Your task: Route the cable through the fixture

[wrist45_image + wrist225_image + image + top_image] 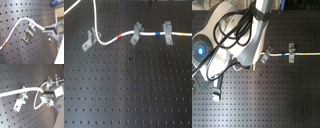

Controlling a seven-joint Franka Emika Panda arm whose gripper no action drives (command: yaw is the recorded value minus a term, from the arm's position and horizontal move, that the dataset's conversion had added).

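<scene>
The white cable [114, 40] comes down from the first exterior view's top edge, bends beside the slanted left fixture [89, 40], then runs right. In both wrist views my gripper [44, 30] [43, 95] is shut on the cable [17, 25] [12, 92]. It holds the cable well above the fixture [29, 32] [21, 100], and the cable arcs across the fixture's slotted top. I cannot tell whether it sits in the slot. In the second exterior view the arm [242, 35] hides the gripper and the fixture.
Further along, the cable runs through a similar slanted clip [136, 33] [266, 56] and a wider upright clip [167, 32] [291, 52]. All stand on a black perforated board [129, 90]. The arm's black hoses [222, 30] hang over the second exterior view's left.
</scene>
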